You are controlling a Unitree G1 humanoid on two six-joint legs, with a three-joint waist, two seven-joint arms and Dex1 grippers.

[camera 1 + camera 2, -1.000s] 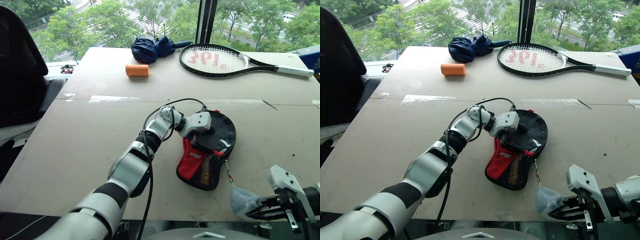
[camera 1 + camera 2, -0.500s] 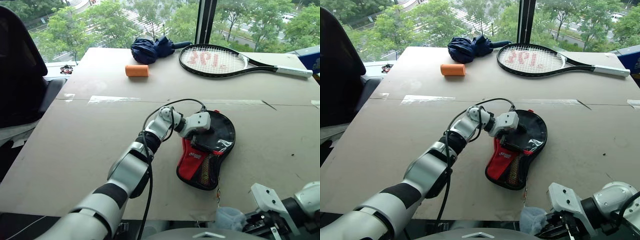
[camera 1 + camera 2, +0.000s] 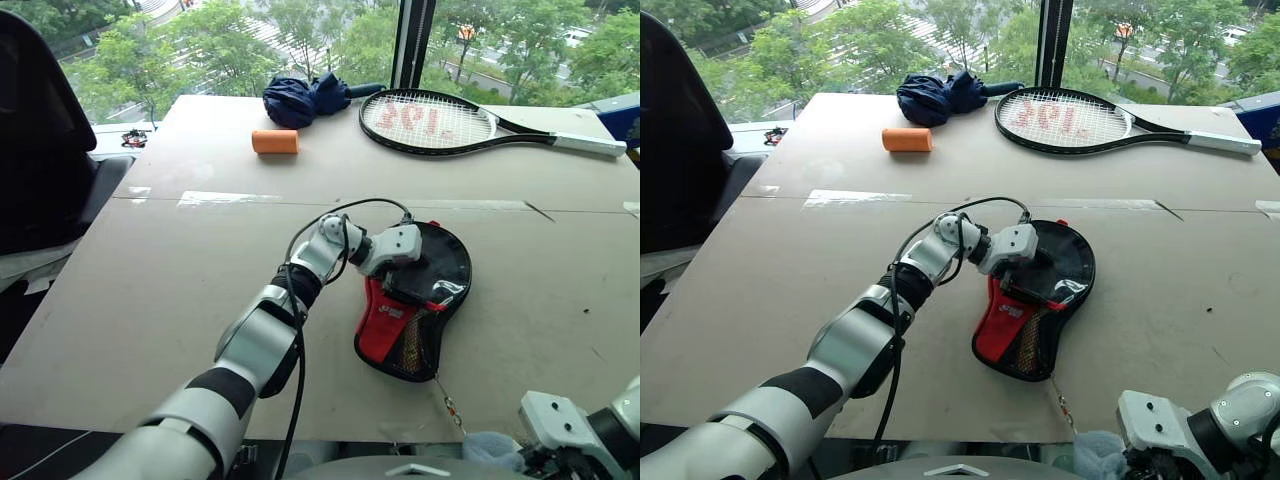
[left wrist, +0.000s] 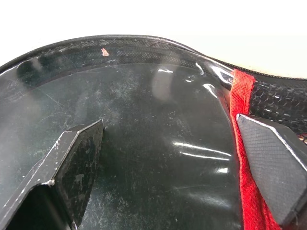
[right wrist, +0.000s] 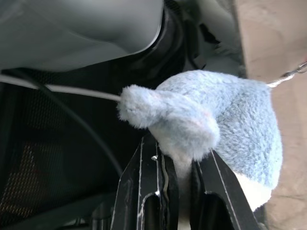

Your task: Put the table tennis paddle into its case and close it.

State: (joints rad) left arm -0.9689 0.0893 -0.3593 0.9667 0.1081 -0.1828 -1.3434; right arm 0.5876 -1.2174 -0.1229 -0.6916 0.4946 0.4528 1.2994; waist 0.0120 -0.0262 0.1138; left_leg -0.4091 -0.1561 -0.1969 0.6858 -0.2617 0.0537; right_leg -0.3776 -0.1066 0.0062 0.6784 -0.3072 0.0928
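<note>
Left hand [image 3: 418, 277] is planted at the centre of the table [image 3: 150, 260], fingers spread wide across the glossy round face of the case [image 3: 1035, 315], one pad on the black face, the other by the red edge, pressing rather than gripping. Down at five o'clock the right hand [image 5: 184, 191] is pinched tight on the plush charm [image 5: 225, 124], its chain [image 3: 447, 400] strung out to the case. The paddle isn't discernible, presumably inside; tug that charm harder and the chain could snap or the case skid out!

Red painted marks cover the strings of the large black tennis racket [image 3: 432, 120] at one o'clock; they stay unreadable. The white logo on the red panel of the black fabric paddle case [image 3: 390, 312] is illegible.
</note>
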